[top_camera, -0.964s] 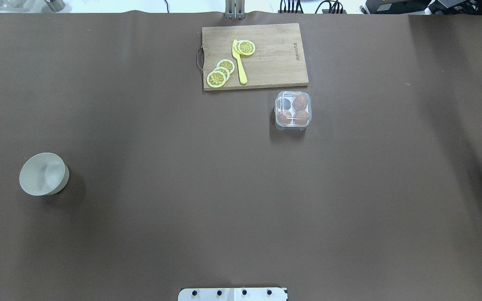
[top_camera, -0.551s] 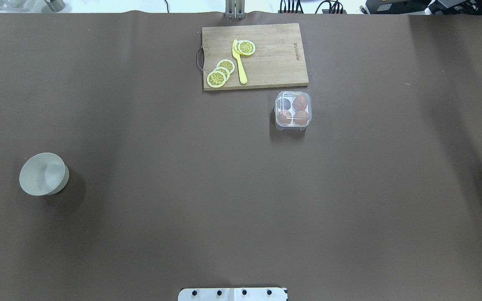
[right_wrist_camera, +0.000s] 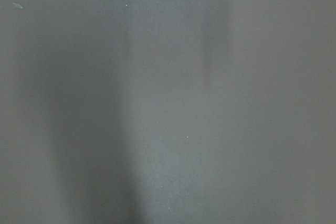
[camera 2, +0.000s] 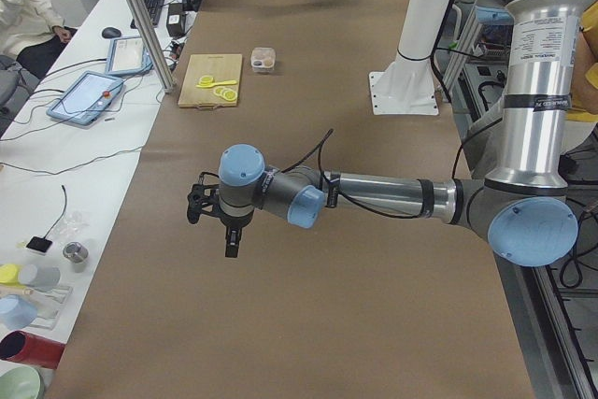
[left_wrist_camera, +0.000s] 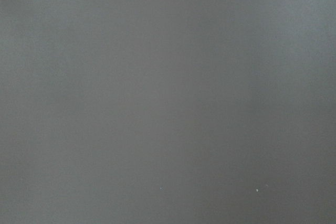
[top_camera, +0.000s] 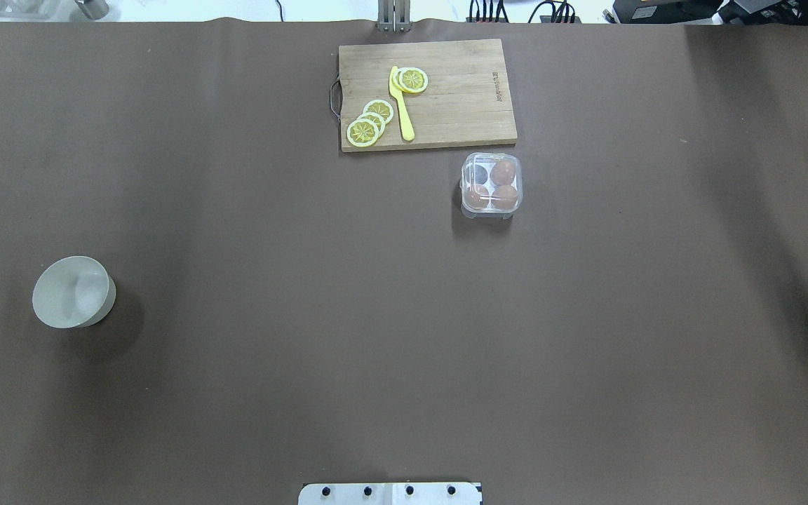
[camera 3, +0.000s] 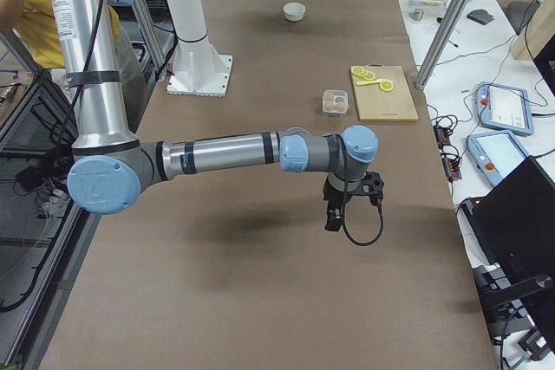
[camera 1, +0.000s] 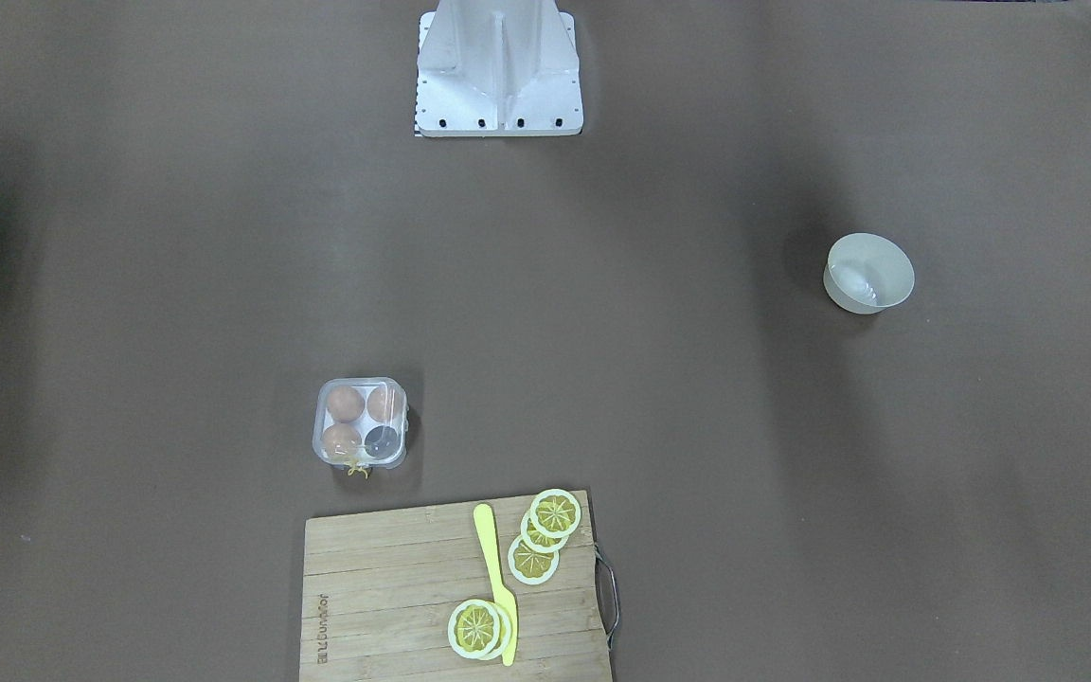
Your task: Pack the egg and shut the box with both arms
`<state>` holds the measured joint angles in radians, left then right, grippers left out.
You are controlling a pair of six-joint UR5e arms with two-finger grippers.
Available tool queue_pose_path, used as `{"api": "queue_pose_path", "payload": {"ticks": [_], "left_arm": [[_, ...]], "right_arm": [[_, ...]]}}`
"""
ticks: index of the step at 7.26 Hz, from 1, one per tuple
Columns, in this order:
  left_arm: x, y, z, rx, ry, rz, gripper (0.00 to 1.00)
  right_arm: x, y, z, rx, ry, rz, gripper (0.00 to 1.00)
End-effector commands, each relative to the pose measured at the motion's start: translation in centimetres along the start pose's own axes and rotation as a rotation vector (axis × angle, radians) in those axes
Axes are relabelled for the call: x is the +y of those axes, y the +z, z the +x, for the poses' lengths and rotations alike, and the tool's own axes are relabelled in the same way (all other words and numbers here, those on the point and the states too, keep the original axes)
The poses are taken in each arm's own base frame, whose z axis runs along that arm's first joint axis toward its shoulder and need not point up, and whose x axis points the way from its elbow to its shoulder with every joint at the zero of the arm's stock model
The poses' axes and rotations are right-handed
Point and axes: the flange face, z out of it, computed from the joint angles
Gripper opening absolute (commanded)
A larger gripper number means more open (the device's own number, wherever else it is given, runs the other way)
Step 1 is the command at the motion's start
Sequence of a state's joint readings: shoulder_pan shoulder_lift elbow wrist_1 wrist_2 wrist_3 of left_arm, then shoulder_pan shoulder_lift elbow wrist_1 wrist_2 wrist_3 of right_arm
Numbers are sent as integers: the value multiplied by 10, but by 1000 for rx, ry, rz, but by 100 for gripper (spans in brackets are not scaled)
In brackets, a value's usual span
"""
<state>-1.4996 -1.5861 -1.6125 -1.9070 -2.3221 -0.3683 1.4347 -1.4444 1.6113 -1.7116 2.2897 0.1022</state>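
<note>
**Toward the far edge of the worktop: egg box loaded and lidded, closure check**

1. Position. The egg box point(top_camera: 492, 185) sits near the far edge of the worktop point(top_camera: 404, 315), right of its middle. It is just beside the near right corner of the cutting board point(top_camera: 460, 105). Its clear lid appears to lie down over the tray. Whether the latch has engaged is too small to tell.

2. Grippers. The left gripper point(camera 2: 231, 242) hangs above the left end of the worktop and the right gripper point(camera 3: 333, 214) above the right end. Both are well apart from the box. Only the side views show them, so their jaw spacing cannot be told.

3. Procedure. Packing and closing look complete, so the step in hand is judged to be confirming closure. If the lid rides high, steady the tray with one gripper. Press the lid straight down with the other so the box neither slides nor tips.

4. Inventory.
- Egg box: 1, with four cells.
- Eggs point(top_camera: 506, 171): 3, one per cell.
- Vacant cell: 1, at the tray's far left.
- Bowl point(top_camera: 60, 298): 1, near the left end, with no egg visible in it.
- Cutting board: 1.
- Yellow knife point(top_camera: 404, 112): 1.
- Lemon slices point(top_camera: 362, 132): 5, as far as their overlap allows.
- Grippers: 2.
</note>
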Motion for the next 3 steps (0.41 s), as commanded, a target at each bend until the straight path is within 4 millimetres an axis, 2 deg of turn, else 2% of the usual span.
{"api": "queue_pose_path", "payload": {"ticks": [1,3], "left_arm": [[0,-1,-1,2,2,2,97],[1,-2,-1,5,13,11,97]], "right_arm": [[3,-14,-12,-8,-21,25,99],[1,-15,-13,-10,-27,32,100]]}}
